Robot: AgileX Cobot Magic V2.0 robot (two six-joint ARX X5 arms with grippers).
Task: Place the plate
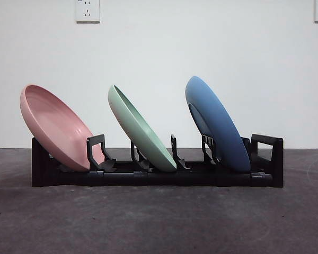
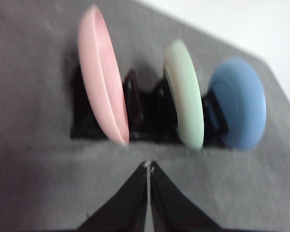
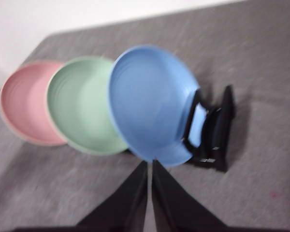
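Left gripper [image 2: 149, 166] jaws pressed together, empty, above the table short of the rack [image 2: 145, 113]. Right gripper [image 3: 149, 164] also closed, empty, tips near the blue plate [image 3: 152, 104]. Front view shows neither arm. All three plates lean in the rack [image 1: 148, 177]: pink plate [image 1: 55, 127] at one end, green plate [image 1: 140, 129] in the middle, blue plate [image 1: 217, 124] at the other end.

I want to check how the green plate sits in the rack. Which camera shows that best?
The front view: the green plate stands sharp and side-on, leaning in the middle of the black rack. The left wrist view shows it edge-on and blurred; the right wrist view shows its face, partly covered by the blue plate.
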